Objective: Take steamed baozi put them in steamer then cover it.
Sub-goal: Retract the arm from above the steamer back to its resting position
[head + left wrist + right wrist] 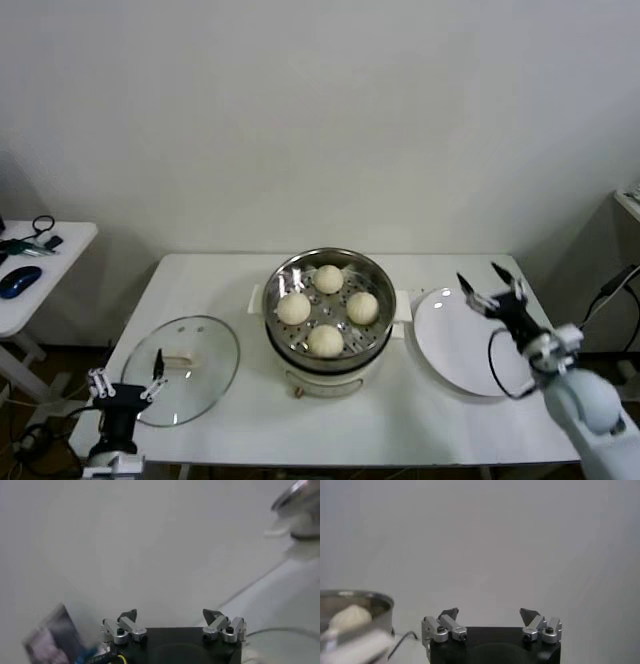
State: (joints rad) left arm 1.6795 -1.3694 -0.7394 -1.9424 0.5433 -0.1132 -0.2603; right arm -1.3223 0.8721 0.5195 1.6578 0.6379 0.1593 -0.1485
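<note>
Plain off-white wall backs a white rectangular surface (400, 420), with a smaller side desk (40, 270) at the robot's left carrying a blue mouse (20, 281) and cables.

Progress, judged from present positions: loading appears complete. The steamer (328, 345), a shiny perforated basket on a white cooker base, stands at the centre of the surface, and all four steamed baozi (326, 340) lie inside it, spaced apart in a diamond. The white plate (450, 350) just beside the steamer on the robot's right is bare.

Outstanding: covering. The cover (185, 368), a glass lid with a cream handle, lies flat on the surface at the robot's left, apart from the steamer.

Left pincer (125, 382) is held well above the surface, jaws spread wide, holding nothing. Right pincer (490, 285) hovers over the far edge of the plate, jaws likewise spread and empty.
</note>
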